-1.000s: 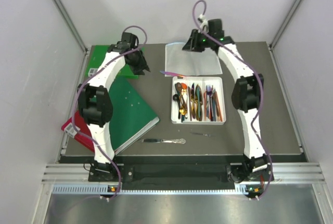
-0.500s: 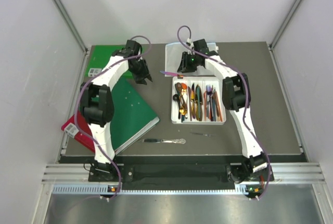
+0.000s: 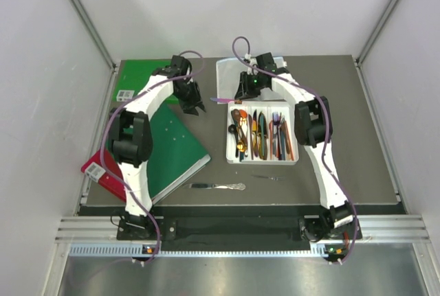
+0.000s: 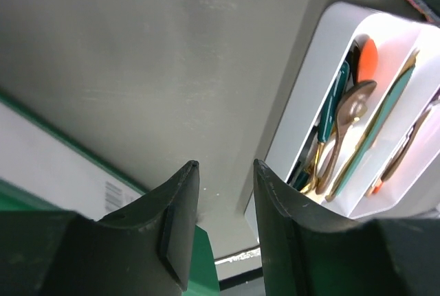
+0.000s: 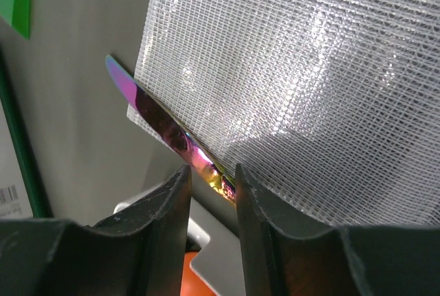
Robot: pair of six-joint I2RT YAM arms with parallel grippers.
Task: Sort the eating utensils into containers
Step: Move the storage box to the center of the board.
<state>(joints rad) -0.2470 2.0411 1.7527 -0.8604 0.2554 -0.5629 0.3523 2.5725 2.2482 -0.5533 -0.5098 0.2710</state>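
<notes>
Mixed cutlery [image 3: 258,131] fills the white tray [image 3: 262,162]; left claw [image 4: 223,169] gapes empty, right claw [image 5: 210,171] parted astride the iridescent knife [image 5: 155,114].

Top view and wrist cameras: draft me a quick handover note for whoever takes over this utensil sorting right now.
Left gripper: open, empty, above bare table beside the tray.
Right gripper: jaws astride the iridescent knife at the mesh pouch edge; grip unconfirmed.
Done: most utensils lie in the tray.
Left: that knife, plus a silver knife and a thin utensil on the table near the arms.
</notes>
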